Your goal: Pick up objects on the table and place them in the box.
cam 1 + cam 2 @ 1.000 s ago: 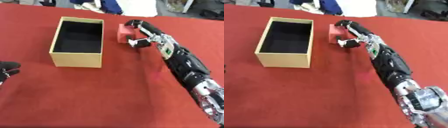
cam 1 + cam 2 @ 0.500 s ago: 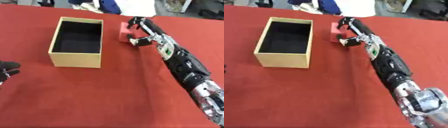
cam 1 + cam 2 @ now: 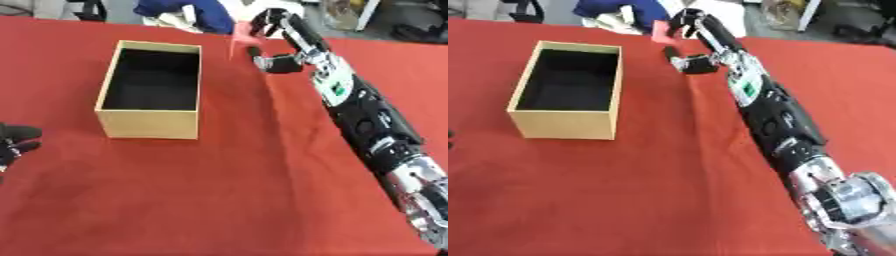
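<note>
I see my right hand [image 3: 278, 37] up at the top middle of the frame, at the far side of the red counter [image 3: 227, 190]. Its fingers are curled around a small pink block [image 3: 241, 39]. The block sits on the left side of the hand, tucked between the fingers on top and the thumb below. It looks lifted off the counter, but it is blurry, so I cannot be sure.

The box [image 3: 152, 89] is open and sits in the upper left part of the frame. It is tan outside and dark inside. The block is just past the box's far right corner, near it but not over it.

My left hand [image 3: 15, 142] shows at the left edge, low down, with its fingers bent and holding nothing.
</note>
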